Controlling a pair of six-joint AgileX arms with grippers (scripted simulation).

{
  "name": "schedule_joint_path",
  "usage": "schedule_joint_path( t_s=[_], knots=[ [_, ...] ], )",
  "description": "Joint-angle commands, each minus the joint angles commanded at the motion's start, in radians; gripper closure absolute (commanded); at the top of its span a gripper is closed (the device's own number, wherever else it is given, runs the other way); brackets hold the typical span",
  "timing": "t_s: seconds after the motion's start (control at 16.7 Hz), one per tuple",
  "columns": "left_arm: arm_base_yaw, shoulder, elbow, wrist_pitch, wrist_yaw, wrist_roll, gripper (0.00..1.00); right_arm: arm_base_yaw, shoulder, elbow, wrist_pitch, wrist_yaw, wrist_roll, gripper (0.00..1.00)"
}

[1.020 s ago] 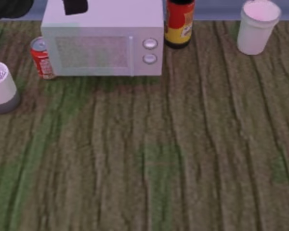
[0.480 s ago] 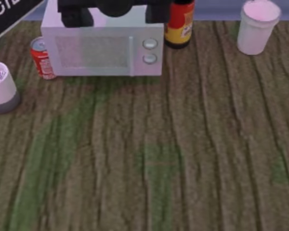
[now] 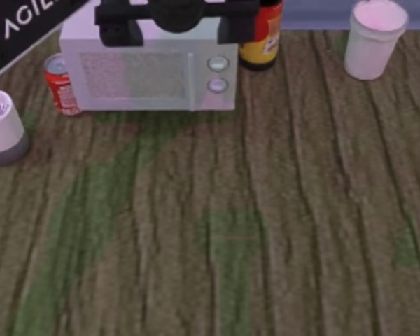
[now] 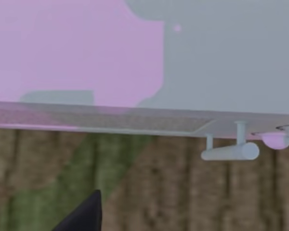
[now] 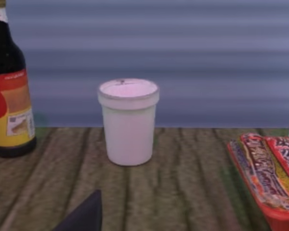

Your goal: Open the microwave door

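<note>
Microwave (image 3: 148,66) sits at the far edge of the desk (image 3: 266,231), left of centre in the top view, its door (image 3: 129,75) flush and closed, the bar handle (image 3: 191,80) running down the door's right edge just beside the two knobs (image 3: 218,75). From the left wrist view the handle (image 4: 229,150) stands off the door's front on two short posts, with nothing touching it.

Left end effector (image 3: 175,17) hangs above the microwave's top, near its front edge, its dark body spanning most of the oven's width; I cannot tell whether its fingers are spread or pressed together. Right end effector does not appear from above, and its wrist view shows only a dark tip, so its state cannot be told either.

A red can (image 3: 59,84) stands touching or just beside the microwave's left side, a dark bottle (image 3: 260,35) just right of it, a white cup (image 3: 373,38) well to its right, and a grey-based cup (image 3: 1,127) to its front left.

The desk has a brown, ridged, bark-like surface with green patches. Behind it runs a blue-grey ribbed wall (image 5: 183,57).
</note>
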State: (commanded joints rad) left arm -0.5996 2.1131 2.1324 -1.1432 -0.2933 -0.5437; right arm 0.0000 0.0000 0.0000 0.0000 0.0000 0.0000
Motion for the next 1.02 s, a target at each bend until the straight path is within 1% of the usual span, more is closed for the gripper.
schedule_joint_path(
  t_s=[0.12,0.42,0.66,1.02],
  knots=[
    [0.008,0.020,-0.018,0.037,0.004,0.010,0.00,0.000,0.000,0.000,0.000,0.000,0.000,0.00],
    [0.043,0.102,-0.089,0.208,0.020,0.044,0.00,0.000,0.000,0.000,0.000,0.000,0.000,0.00],
    [0.046,0.110,-0.095,0.220,0.022,0.047,0.00,0.000,0.000,0.000,0.000,0.000,0.000,0.00],
    [0.046,0.110,-0.095,0.220,0.022,0.047,0.45,0.000,0.000,0.000,0.000,0.000,0.000,0.00]
  ],
)
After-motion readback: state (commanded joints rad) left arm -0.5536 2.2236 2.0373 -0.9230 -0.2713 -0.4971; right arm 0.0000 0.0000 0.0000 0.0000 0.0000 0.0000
